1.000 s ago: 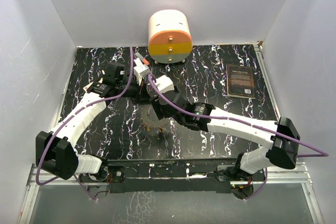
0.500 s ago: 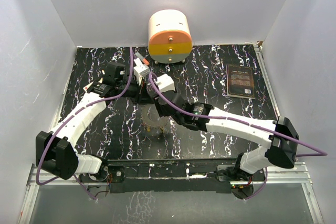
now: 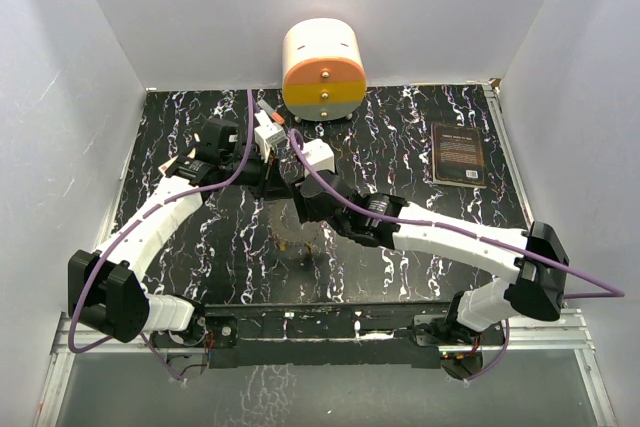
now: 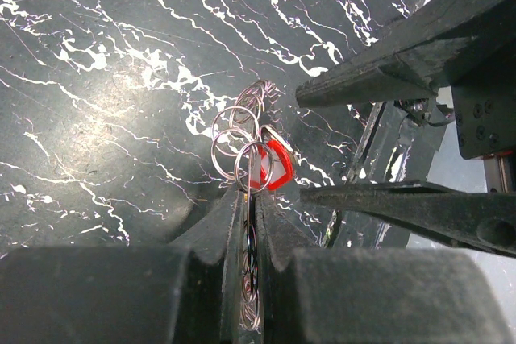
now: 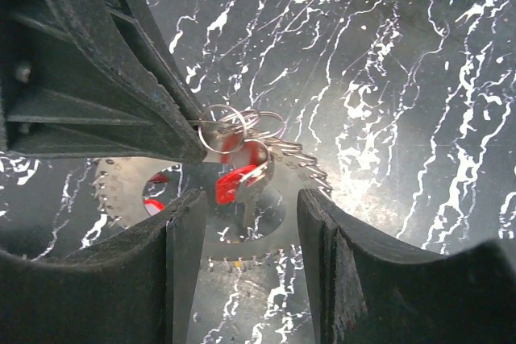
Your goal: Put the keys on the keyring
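My left gripper (image 4: 251, 199) is shut on a bunch of small wire rings (image 4: 234, 138), held above the table. A red key (image 4: 278, 168) hangs from those rings just past its tips. In the right wrist view the same red key (image 5: 238, 181) and wire rings (image 5: 222, 128) sit between the fingers of my right gripper (image 5: 251, 195), which is open; its left finger is close to the key and its right finger well apart. Behind the key lies the shiny toothed keyring (image 5: 310, 168). I cannot tell whether it hangs or rests on the table.
The two grippers meet over the middle of the black marbled table (image 3: 420, 247). A cream-and-orange drawer unit (image 3: 323, 67) stands at the back, with a grey marker pen (image 3: 272, 112) beside it. A dark book (image 3: 459, 155) lies at the right. White walls close in three sides.
My right wrist has shifted slightly toward the back, away from the left gripper. The left arm and the rings it holds have stayed put.
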Robot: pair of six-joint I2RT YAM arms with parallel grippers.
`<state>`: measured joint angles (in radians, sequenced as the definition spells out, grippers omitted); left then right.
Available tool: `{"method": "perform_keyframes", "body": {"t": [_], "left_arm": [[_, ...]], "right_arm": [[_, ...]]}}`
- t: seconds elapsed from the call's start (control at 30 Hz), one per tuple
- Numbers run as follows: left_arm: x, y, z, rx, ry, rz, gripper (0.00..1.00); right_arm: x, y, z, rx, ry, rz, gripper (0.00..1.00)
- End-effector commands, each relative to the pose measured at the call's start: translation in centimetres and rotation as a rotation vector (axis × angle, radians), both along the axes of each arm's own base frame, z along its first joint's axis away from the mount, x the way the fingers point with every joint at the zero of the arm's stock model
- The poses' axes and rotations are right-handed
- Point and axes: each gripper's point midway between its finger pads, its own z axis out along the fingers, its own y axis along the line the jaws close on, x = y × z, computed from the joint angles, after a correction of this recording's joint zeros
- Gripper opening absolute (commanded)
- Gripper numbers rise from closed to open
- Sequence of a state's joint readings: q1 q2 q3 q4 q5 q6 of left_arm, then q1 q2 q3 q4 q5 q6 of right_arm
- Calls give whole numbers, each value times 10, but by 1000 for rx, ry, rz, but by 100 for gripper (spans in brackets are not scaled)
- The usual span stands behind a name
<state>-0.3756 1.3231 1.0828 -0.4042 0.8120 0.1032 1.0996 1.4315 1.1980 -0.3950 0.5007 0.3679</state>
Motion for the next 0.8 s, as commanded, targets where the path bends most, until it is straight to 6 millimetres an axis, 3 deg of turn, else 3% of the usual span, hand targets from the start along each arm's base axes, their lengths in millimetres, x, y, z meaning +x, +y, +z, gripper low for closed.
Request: {"method": "perform_keyframes", "body": {"t": [0.0, 0.47, 0.7, 0.77], "left_arm": [[1, -7, 24, -50, -43, -27, 0], [0, -6, 26, -51, -48, -25, 0], [-1, -7, 27, -58, -47, -31, 0], [-2, -7, 28, -60, -46, -34, 0]], "right_arm": [[-3, 18, 22, 114, 17, -25, 54], [14, 6, 15, 62, -42, -138, 52], [18, -4, 25, 64, -79, -174, 28], [18, -5, 25, 53, -84, -166, 16]]}}
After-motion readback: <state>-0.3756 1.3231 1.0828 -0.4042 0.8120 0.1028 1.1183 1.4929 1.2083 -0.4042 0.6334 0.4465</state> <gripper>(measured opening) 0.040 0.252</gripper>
